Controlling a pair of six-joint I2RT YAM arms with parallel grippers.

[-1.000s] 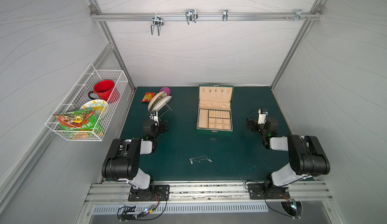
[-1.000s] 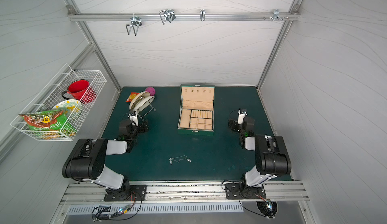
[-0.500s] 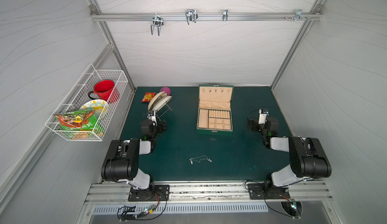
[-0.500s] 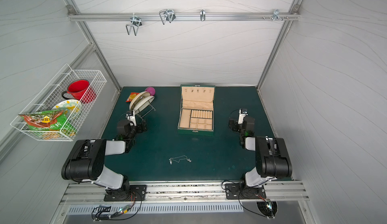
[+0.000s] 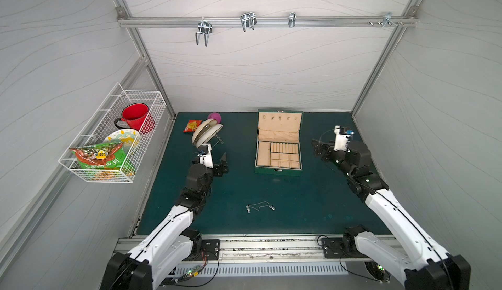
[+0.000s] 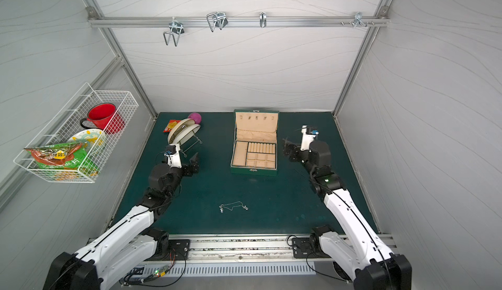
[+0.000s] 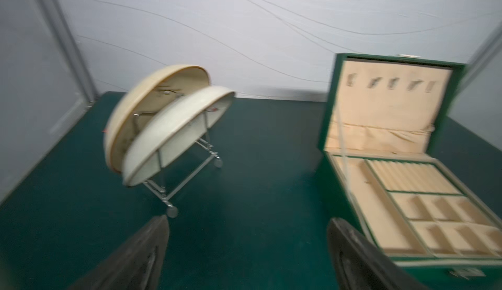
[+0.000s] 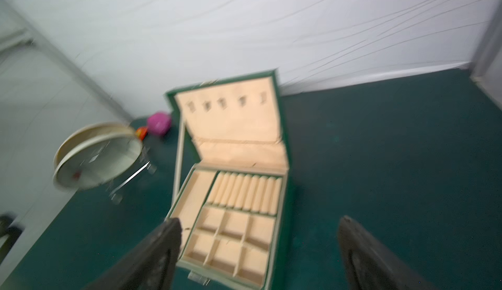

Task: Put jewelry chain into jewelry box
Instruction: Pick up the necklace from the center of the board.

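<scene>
Task not started - jewelry chain (image 5: 260, 207) lies loose on green mat, lower centre in both top views, well apart from both arms. Jewelry box (image 5: 277, 170) at centre, lid up; compartments, ring rolls and lid hooks look empty. Left gripper (image 7: 248, 219) and right gripper (image 8: 259, 220) flank box, jaws spread wide, nothing held. Left to do - pick up chain, carry it, drop it in. Wire basket (image 5: 141, 93) at left holds red mug (image 5: 135, 116), plate and snack bag (image 5: 97, 154).
</scene>
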